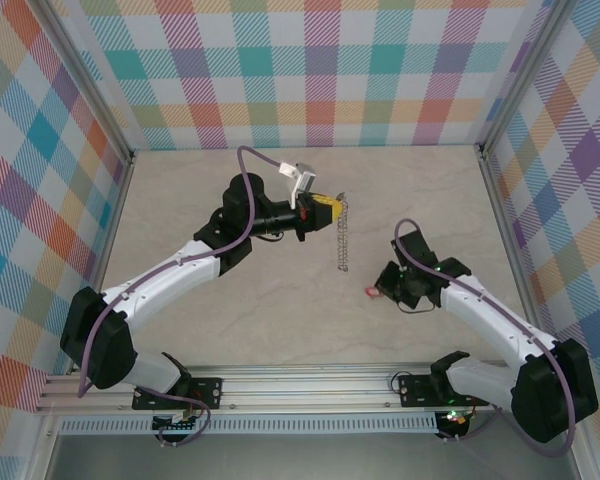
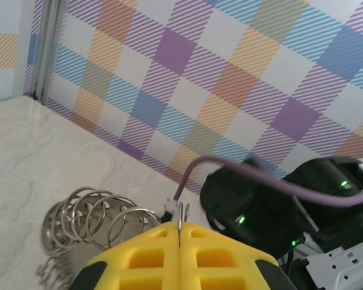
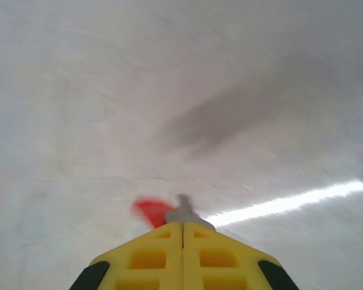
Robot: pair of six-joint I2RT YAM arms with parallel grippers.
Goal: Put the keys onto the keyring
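Over the marbled tabletop point(image 1: 230, 300), the left tool point(image 1: 328, 210), fingers pressed together, pinches the keyring point(image 1: 342, 240), which dangles edge-on. Well apart, the right tool point(image 1: 383, 287) pinches the tiny red-headed key point(image 1: 370, 291).

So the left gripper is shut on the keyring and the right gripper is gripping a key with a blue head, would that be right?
Not quite: the key has a red head, not blue, as the right wrist view shows. The left gripper is shut on the keyring and the right gripper grips the key.
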